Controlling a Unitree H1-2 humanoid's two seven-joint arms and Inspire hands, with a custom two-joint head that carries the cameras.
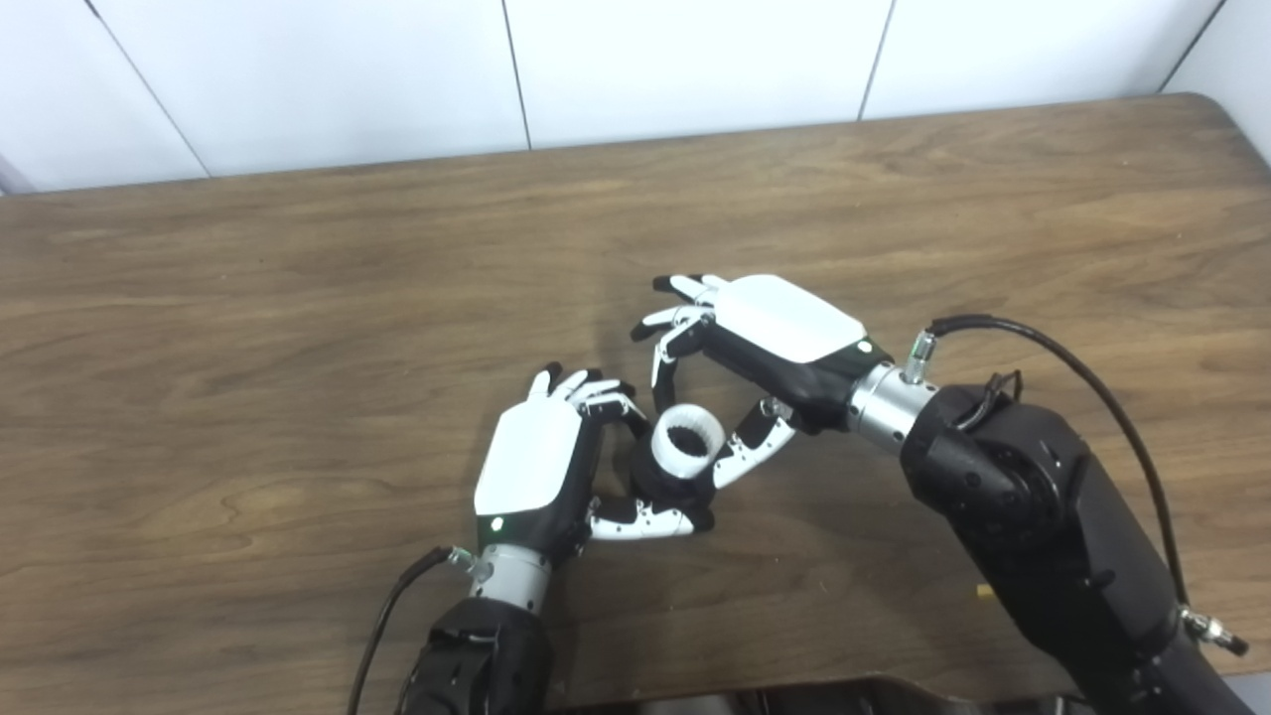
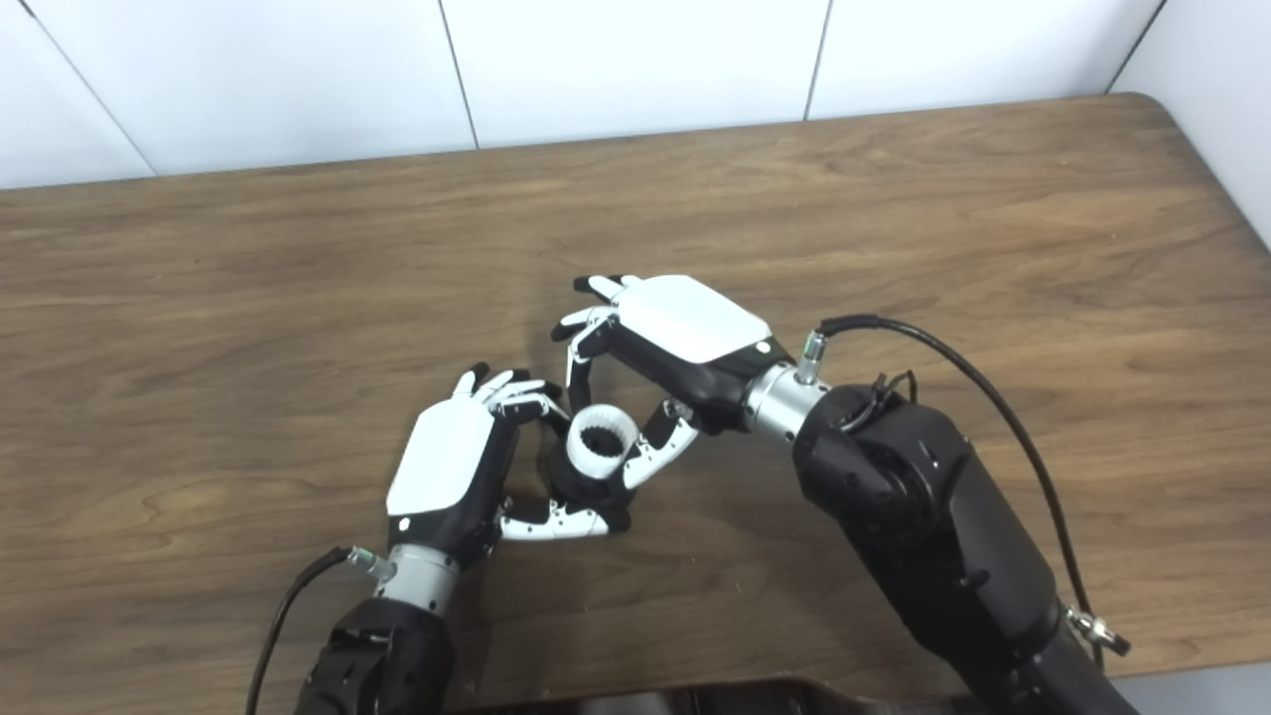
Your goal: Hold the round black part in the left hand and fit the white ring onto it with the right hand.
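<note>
The round black part (image 1: 663, 485) sits in my left hand (image 1: 541, 467), whose fingers and thumb are closed around it just above the table. The white ring (image 1: 687, 439) rests on top of the black part, its toothed bore facing up. My right hand (image 1: 765, 343) reaches in from the right. Its thumb (image 1: 752, 449) lies against the ring's right side. Its fingers (image 1: 667, 348) are spread and curl down just beyond the ring, with the index fingertip at its far left edge. In the right eye view the ring (image 2: 600, 441) shows between both hands.
The brown wooden table (image 1: 298, 298) runs to a white panelled wall at the back. Its rounded right corner (image 1: 1226, 109) is in view. The bulky black right forearm (image 1: 1033, 516) crosses the near right of the table. A cable (image 1: 382, 616) trails from the left wrist.
</note>
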